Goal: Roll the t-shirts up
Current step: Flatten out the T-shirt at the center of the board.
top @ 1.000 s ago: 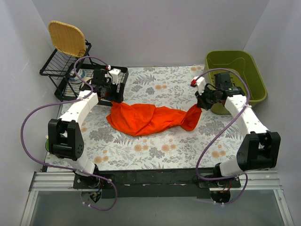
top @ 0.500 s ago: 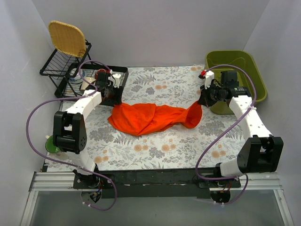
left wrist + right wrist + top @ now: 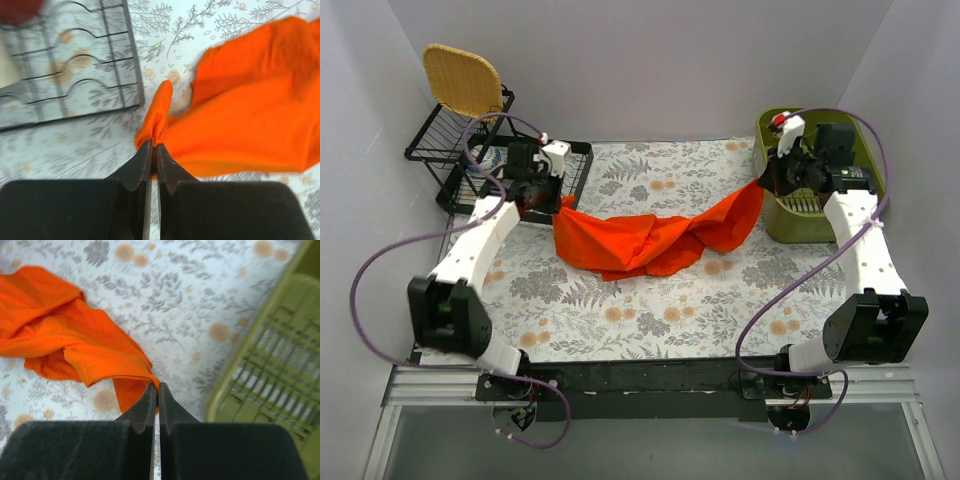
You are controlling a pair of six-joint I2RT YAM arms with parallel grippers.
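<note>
Now: spread it flat before any rolling

The t-shirt (image 3: 650,238) hangs bunched and twisted between my two grips, sagging onto the floral cloth (image 3: 650,320) just left of the green basket (image 3: 782,228). My left gripper (image 3: 152,145) is clamped on a pinch of the shirt's end farthest from the basket. My right gripper (image 3: 156,386) is closed on the opposite corner, right beside the basket's wall. I judge the step to be spreading: draw apart evenly, work the twist out, then lower both ends together so it lands flat. No print, label or writing is readable anywhere.
</note>
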